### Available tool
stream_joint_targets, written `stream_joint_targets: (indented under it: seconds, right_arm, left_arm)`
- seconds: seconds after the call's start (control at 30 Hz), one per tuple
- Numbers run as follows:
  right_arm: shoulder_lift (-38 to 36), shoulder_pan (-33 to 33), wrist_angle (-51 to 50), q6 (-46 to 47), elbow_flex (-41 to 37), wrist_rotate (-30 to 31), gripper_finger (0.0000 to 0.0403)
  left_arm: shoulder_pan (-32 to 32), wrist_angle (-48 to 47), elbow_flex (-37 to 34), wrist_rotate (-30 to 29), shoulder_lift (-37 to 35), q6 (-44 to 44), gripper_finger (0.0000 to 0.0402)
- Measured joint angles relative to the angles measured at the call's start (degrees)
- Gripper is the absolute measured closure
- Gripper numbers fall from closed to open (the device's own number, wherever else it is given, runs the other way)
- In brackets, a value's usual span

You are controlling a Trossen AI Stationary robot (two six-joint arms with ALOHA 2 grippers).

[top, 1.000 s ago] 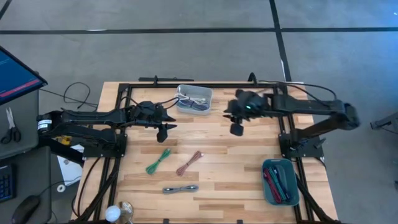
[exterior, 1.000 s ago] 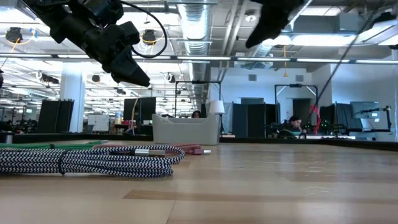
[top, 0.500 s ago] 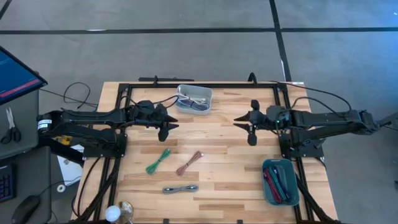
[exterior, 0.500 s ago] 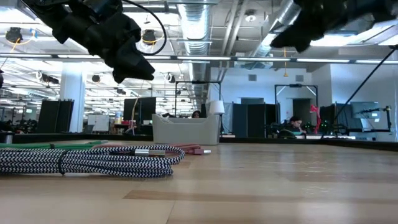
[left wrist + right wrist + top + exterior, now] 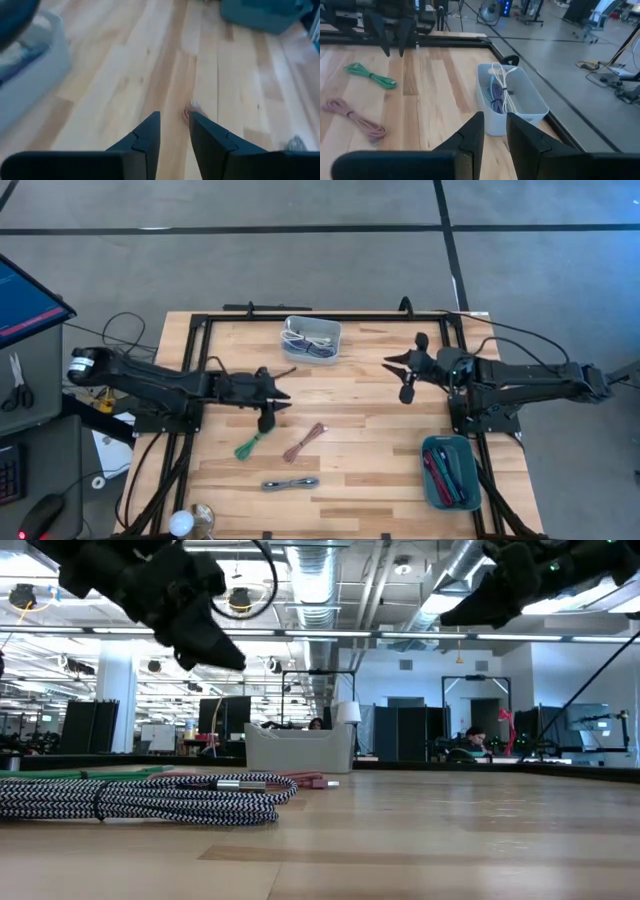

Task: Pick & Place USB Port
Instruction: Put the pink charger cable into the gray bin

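Three bundled USB cables lie on the wooden table: a green one [image 5: 254, 443], a pink one [image 5: 304, 442] and a black-and-white braided one [image 5: 290, 483], nearest in the low view [image 5: 140, 798]. My left gripper [image 5: 280, 394] hangs above the table just beyond the green and pink cables. It is open by a narrow gap [image 5: 174, 120] with nothing in it; the pink cable's end [image 5: 192, 107] shows ahead. My right gripper [image 5: 392, 365] hovers at the right, pointing toward the white bin [image 5: 512, 100]. It is open a little [image 5: 494, 122] and empty.
A white bin [image 5: 312, 340] with coiled cables stands at the far middle of the table. At the near right a teal bin [image 5: 449, 471] holds more cables. A black frame [image 5: 200, 380] runs along the table's sides. Bare wood lies between the two grippers.
My left gripper has swung toward the table's near edge, closer to the green and pink cables. My right gripper has drawn back from beside the white bin toward the right edge and come lower, tipping toward level. The cables have not moved.
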Motion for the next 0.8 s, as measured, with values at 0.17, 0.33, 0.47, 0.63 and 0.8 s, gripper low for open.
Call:
stream_joint_targets:
  seconds: [0.17,0.33,0.47,0.63,0.8]
  right_arm:
    - [-4.3,0.0,-0.2,-0.7,-3.7,0.0,0.0328]
    - [-10.7,0.0,-0.6,-1.7,-6.9,1.5,0.0328]
    - [-15.4,0.0,-0.7,-1.7,-9.3,3.3,0.0328]
    - [-19.7,0.0,-1.9,-1.6,-11.2,7.6,0.0328]
    - [-21.5,0.0,-2.1,-1.6,-11.8,8.4,0.0328]
  left_arm:
    - [-2.3,0.1,0.0,0.2,5.6,-0.5,0.03]
    - [-2.7,3.6,0.0,6.3,8.9,-0.3,0.0299]
    - [-2.7,6.7,0.0,9.0,9.1,-0.6,0.029]
    - [-3.4,6.7,0.0,10.2,10.0,-6.9,0.0263]
    - [-4.5,7.2,0.0,10.3,13.3,-8.5,0.0231]
